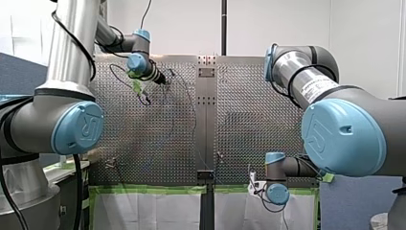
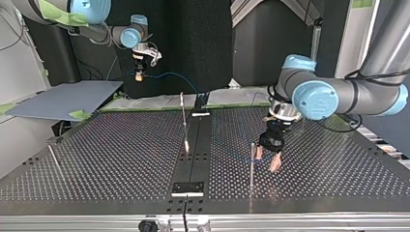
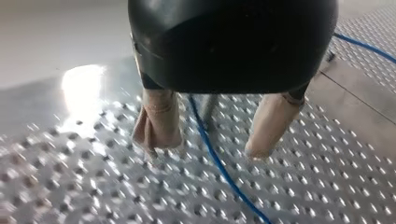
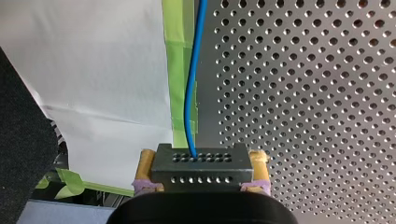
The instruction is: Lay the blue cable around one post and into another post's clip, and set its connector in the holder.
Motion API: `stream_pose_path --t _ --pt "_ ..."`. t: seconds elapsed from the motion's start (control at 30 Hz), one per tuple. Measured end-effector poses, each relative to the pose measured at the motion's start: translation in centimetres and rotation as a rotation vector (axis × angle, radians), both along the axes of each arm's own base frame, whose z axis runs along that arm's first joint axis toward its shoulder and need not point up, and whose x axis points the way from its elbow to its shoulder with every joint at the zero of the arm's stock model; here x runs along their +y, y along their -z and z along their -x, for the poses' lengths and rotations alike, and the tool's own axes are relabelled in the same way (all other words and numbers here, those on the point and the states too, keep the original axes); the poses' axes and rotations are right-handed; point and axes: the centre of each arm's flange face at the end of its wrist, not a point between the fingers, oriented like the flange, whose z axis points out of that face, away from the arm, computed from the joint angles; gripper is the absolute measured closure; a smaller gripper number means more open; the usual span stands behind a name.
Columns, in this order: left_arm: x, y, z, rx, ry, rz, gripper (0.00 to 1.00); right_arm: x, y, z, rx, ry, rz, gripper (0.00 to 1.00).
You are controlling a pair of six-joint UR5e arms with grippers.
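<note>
**Right wrist view: connector clamped at one end, cable straddled at the other**

Right wrist view shows the right gripper (image 4: 203, 161) closed firmly on a dark grey block connector with rows of small holes (image 4: 201, 171). Its yellow pads (image 4: 258, 158) press against the block's two sides. The thin blue cable (image 4: 189, 93) comes out of the connector's face turned away from the gripper and runs straight ahead. It passes in front of a strip of green tape (image 4: 180, 70) that borders the perforated metal bench (image 4: 303, 93). A white sheet (image 4: 93, 70) lies on the tape's other side.

In the top view this gripper (image 2: 139, 75) hangs beyond the bench's far edge, at the view's left. The cable (image 2: 169, 74) arcs away from it toward the middle of the bench (image 2: 96, 159).

The left wrist view shows the left gripper (image 3: 208, 149), black with beige-wrapped fingers (image 3: 159, 121), held low over the bench (image 3: 93, 186) with its fingers apart. The cable (image 3: 219, 163) lies on the perforated surface and passes between the two fingers, touching neither.

In the top view the left gripper (image 2: 267, 158) sits in the view's right half, its two pads clearly spread. It is just beside a thin upright metal post (image 2: 251, 166), which stands on the side nearer the view's middle.

In the front view the left gripper (image 1: 159, 78) is far up the bench and the right gripper (image 1: 253, 184) is at the near edge, well apart.
</note>
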Motion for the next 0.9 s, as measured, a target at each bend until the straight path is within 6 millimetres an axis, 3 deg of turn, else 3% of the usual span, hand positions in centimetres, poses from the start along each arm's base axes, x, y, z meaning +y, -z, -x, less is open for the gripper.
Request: stream_pose_path --t 0.5,0.9 --pt "-0.4 -0.5 2.1 0.027 0.009 0.136 0.00 0.1 0.0 -0.1 0.001 -0.001 -0.003 0.95" --pt "0.9 -1.9 5.2 0.039 -0.071 0.237 0.00 0.0 0.0 -0.1 -0.002 -0.003 -0.002 0.95"
